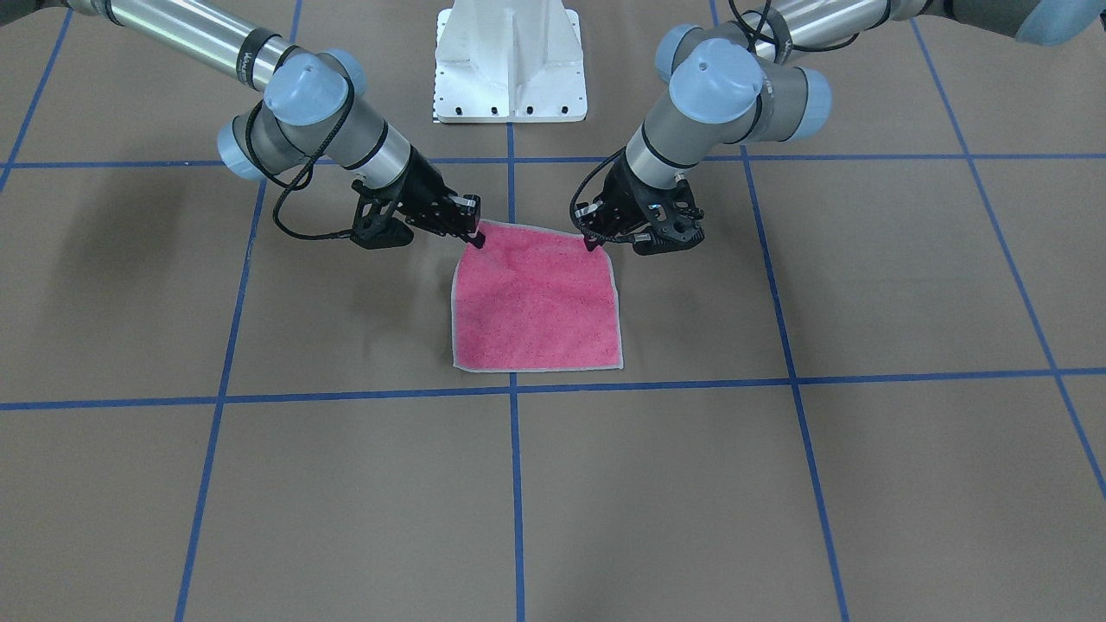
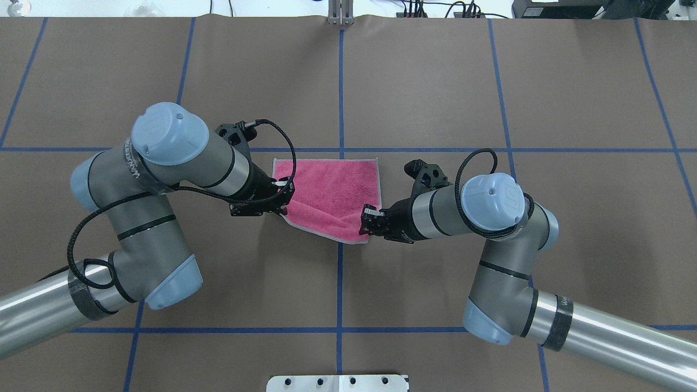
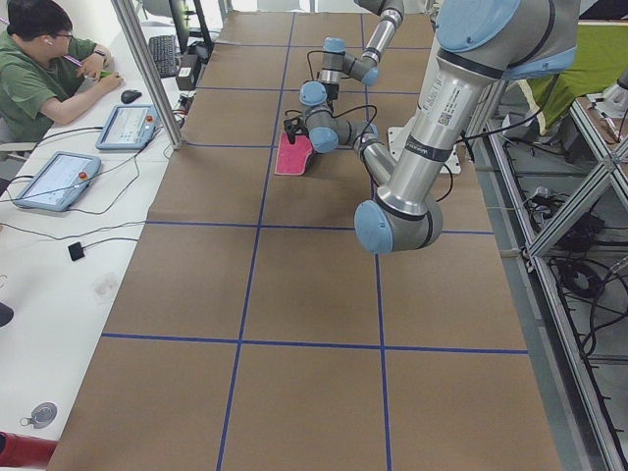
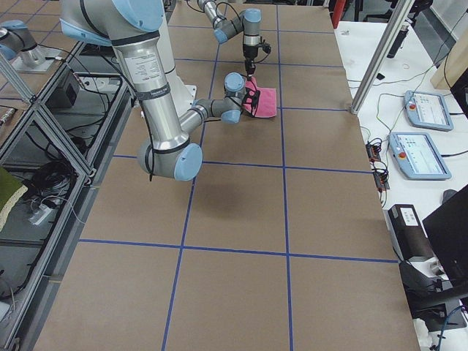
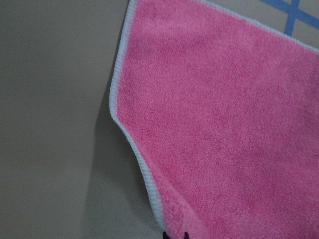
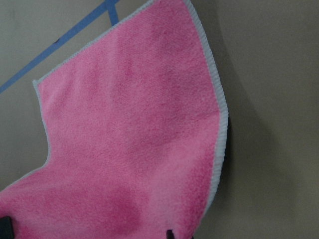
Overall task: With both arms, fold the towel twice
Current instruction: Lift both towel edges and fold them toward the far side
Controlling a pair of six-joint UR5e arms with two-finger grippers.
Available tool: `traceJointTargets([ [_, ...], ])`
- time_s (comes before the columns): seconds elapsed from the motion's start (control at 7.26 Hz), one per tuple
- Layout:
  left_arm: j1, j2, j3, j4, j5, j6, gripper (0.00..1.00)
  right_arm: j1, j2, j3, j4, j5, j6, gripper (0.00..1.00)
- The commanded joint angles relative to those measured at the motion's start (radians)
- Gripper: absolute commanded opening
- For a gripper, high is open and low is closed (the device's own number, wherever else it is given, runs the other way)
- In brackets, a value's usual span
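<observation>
Towel (image 1: 536, 302) lies pink face up near the middle of the table (image 1: 259, 501), its far edge just beside a blue tape line (image 1: 346, 396). I have one corner in each hand. The left gripper (image 2: 283, 197) is pinched shut on the robot-side corner nearest it, and the right gripper (image 2: 366, 220) is clamped on the other. Both corners sit a little off the surface: the wrist views show shadow under the raised hem, while the far edge rests flat. Gripping both ends of one edge makes it travel straight and taut. I judge the first fold, carrying this edge over to the far one, is only starting. Uneven travel between my two arms could skew it.
</observation>
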Motion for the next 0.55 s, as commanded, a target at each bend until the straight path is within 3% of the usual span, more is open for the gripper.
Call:
traceJointTargets([
  [0.0,-0.011,-0.014,0.027,-0.004,-0.008,0.001,0.0,0.069,0.034,-0.005,-0.004,0.001,0.039,0.0],
  [0.41,-0.013,-0.057,0.071,-0.004,-0.006,0.001,0.0,0.073,0.085,-0.098,-0.012,-0.014,0.042,0.0],
])
